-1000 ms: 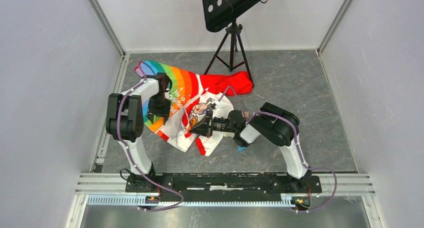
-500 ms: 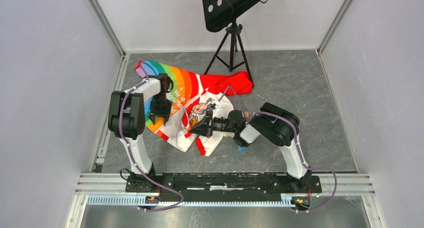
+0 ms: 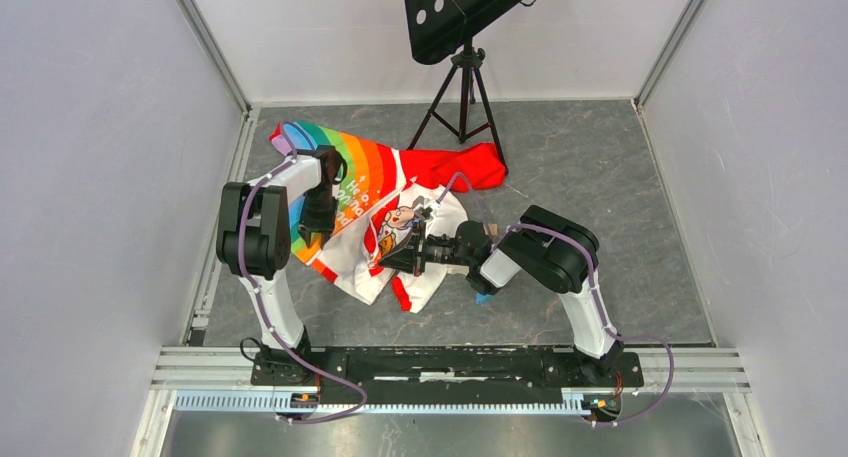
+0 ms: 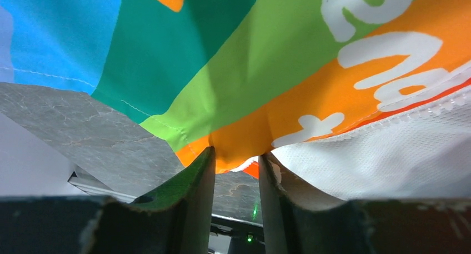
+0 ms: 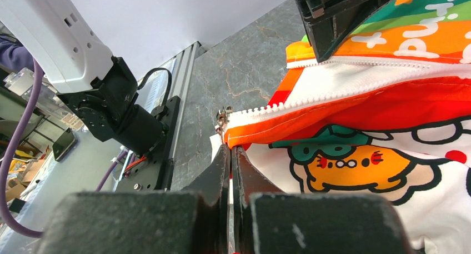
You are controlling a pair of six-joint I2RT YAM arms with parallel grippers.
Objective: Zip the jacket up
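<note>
The right gripper (image 5: pixel 230 149) is clamped tight on the jacket (image 3: pixel 372 199), pinching its hem just beneath the zipper pull (image 5: pixel 223 119). The left gripper (image 4: pixel 235 160) stands narrow with the orange hem between its tips. I cannot tell whether it grips.

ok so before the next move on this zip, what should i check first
1. right claw clamped on the jacket hem: ok, shut on the edge just below the zipper pull.
2. left claw gripping the rainbow side: not ok, jaws apart, orange corner only sits between them.
3. zipper pull unobstructed: ok, nothing covers it.
4. upper teeth row meeting lower teeth row: not ok, they lie apart.
5. rows free of snags further along: cannot tell, they run out of view.
</note>
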